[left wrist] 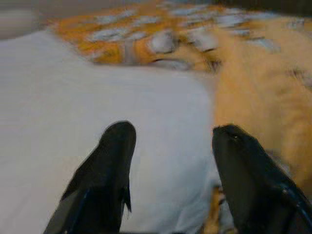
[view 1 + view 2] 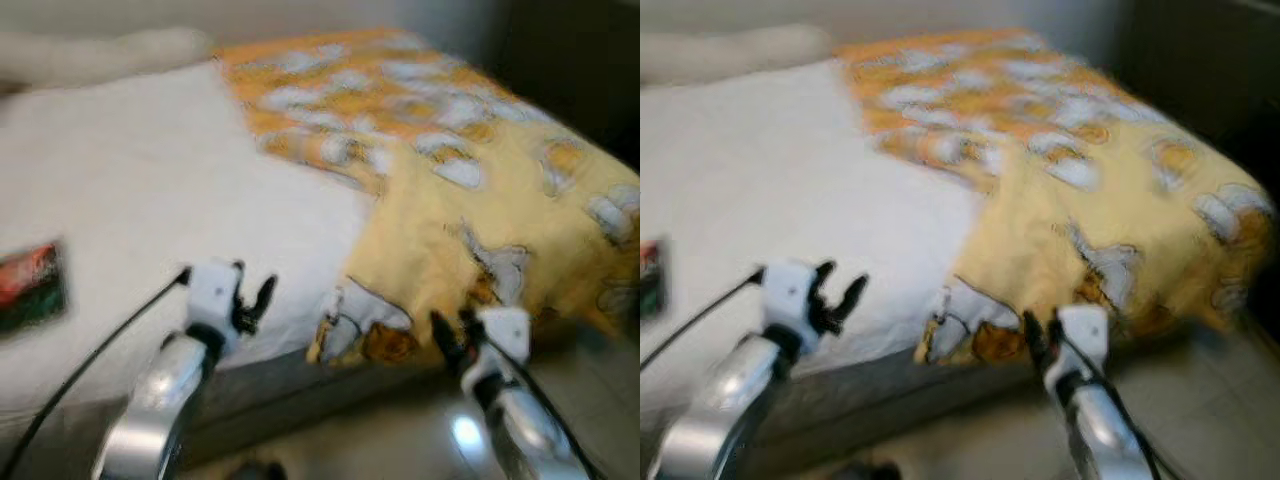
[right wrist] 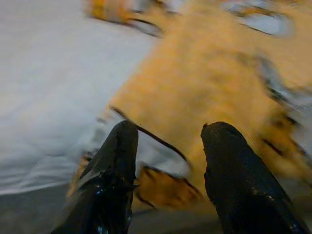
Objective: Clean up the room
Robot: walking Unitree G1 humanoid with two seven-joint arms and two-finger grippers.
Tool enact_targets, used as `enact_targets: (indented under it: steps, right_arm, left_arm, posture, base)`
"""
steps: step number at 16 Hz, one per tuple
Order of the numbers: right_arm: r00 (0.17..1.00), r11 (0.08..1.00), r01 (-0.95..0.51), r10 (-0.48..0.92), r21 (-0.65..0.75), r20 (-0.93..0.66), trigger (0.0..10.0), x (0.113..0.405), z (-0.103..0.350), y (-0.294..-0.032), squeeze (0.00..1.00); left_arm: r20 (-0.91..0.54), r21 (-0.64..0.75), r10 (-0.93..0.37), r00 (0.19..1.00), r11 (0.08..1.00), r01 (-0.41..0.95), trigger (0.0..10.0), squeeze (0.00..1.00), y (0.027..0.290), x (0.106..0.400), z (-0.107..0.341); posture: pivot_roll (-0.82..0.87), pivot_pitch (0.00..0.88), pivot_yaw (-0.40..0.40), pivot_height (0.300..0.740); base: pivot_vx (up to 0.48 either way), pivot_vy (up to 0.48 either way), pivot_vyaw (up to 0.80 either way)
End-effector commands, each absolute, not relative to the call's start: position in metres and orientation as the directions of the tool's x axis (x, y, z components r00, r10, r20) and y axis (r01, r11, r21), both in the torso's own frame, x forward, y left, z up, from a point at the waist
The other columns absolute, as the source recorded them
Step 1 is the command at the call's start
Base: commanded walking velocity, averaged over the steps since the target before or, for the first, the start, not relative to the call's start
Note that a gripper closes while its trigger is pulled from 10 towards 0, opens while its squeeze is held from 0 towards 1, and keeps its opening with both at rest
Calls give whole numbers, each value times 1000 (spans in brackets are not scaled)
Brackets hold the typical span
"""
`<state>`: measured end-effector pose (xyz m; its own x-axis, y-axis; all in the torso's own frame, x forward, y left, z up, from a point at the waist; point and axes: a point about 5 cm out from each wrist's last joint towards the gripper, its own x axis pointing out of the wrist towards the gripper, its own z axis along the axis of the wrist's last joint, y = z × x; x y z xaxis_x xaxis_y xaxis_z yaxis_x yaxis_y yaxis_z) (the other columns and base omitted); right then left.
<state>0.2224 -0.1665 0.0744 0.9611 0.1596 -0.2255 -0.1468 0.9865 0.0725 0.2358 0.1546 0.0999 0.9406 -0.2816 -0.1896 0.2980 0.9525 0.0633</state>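
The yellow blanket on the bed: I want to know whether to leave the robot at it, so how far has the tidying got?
Early. Nothing looks done: the yellow blanket lies mostly flat, with a part folded over, on the right side of the white mattress, one corner hanging off the near edge. In hand: left gripper and right gripper are open at that edge, holding nothing. Left: spreading the blanket, and the red-green item.

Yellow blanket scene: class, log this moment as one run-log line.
left gripper: open, over white sheet | right gripper: open, near yellow blanket corner | nothing held
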Motion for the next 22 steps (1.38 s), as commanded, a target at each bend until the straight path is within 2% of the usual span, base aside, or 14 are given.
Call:
enact_targets:
  steps: [1, 8, 11, 14, 18, 20, 22]
  right_arm:
    - [959, 987, -134, 152, 92, -239, 10000, 218, 71, -169, 0]
    - [959, 987, -134, 152, 89, -240, 10000, 223, 71, -172, 0]
    - [956, 985, -139, 162, 106, -247, 10000, 222, 70, -170, 0]
    - [953, 982, -169, 184, 79, -239, 10000, 225, 72, -170, 0]
    - [940, 971, -231, 238, 58, -244, 10000, 230, 75, -170, 0]
    - [926, 960, -277, 280, 45, -254, 10000, 232, 78, -171, 0]
    - [891, 924, -383, 369, -2, -265, 10000, 233, 82, -171, 0]
  left_arm:
    - [-201, 68, -303, 932, 944, 322, 10000, 0, 151, 238, 100]
    - [-193, 70, -306, 932, 943, 324, 10000, 0, 150, 241, 101]
    - [-201, 62, -326, 924, 937, 344, 10000, 0, 145, 238, 98]
    - [-265, 104, -334, 905, 923, 371, 10000, 0, 144, 236, 87]
    - [-305, 118, -350, 886, 909, 400, 10000, 0, 144, 251, 83]
    - [-311, 124, -377, 872, 894, 431, 10000, 0, 141, 264, 79]
    - [-351, 107, -413, 840, 874, 474, 10000, 0, 138, 286, 70]
  posture:
    - [-86, 43, 40, 740]
    - [-82, 54, 24, 740]
    - [-89, 57, 23, 740]
    - [-99, 63, 28, 740]
    - [-112, 68, 29, 740]
    - [-124, 73, 26, 740]
    - [-150, 87, 28, 740]
  base:
    - [270, 0, -600]
    - [271, 0, 0]
    - [171, 0, -792]
    - [0, 0, 0]
    - [0, 0, 0]
    - [0, 0, 0]
    - [0, 0, 0]
